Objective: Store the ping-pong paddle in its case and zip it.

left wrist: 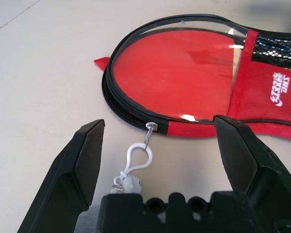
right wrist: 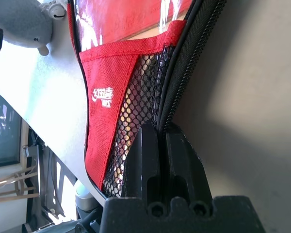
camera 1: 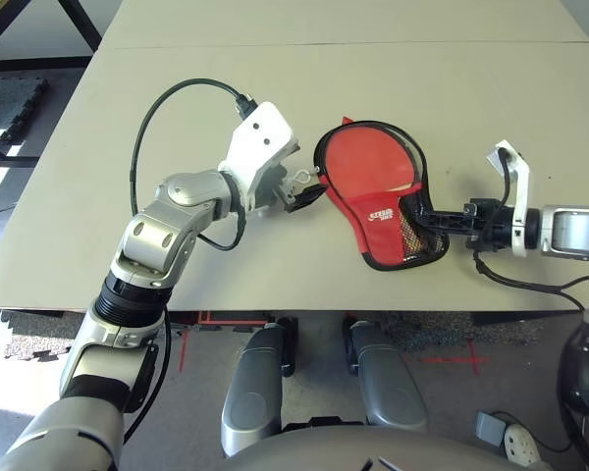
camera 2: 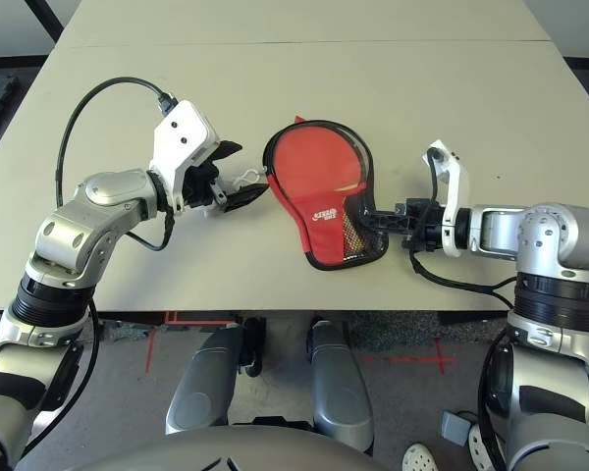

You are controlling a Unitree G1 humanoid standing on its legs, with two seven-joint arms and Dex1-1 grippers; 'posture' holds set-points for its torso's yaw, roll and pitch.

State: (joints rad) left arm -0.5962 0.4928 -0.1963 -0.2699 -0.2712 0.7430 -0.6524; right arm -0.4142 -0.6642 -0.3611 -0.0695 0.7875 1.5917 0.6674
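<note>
Right gripper (right wrist: 160, 127): pinching mesh-side edge of case (camera 1: 380, 232), near tabletop's (camera 1: 226, 285) robot-side edge. Left gripper (left wrist: 161, 120): spread near zipper pull (left wrist: 151, 127). Inside case: paddle (camera 1: 366, 162).

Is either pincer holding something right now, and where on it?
The right pincer grips the red case by its black zipper edge, beside the mesh pocket; the left pincer holds nothing.

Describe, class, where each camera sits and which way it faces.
Left and right eyes: head, facing forward and down at the beige table; both silver forearms show.
Left wrist: facing the red fabric case with black zipper edging; its open jaws show.
Right wrist: facing the case's black mesh pocket; its jaws show, shut on the edging.
Both wrist views share the case's white logo.
</note>
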